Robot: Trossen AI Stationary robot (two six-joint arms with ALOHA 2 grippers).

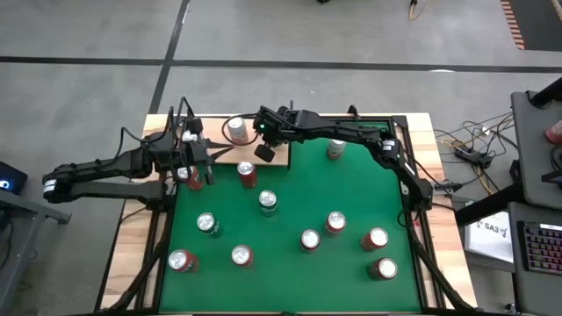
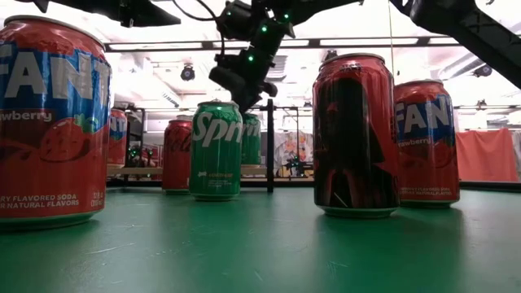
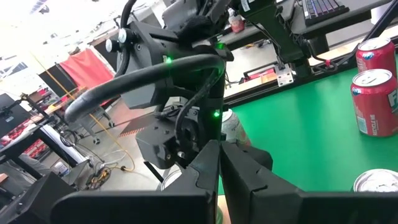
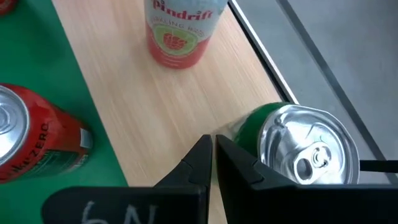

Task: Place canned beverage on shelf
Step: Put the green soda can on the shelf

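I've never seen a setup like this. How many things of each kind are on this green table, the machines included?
Metal drink cans, mostly red, a few green or pale: 14
Dark robot arms: 2, ending in the left gripper and the right gripper
Flat pale wood shelf: 1
Total: 17

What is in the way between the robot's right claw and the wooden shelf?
Nothing visible. The right gripper, shut and empty, hangs right over the shelf, between a green can and a pale can standing there.
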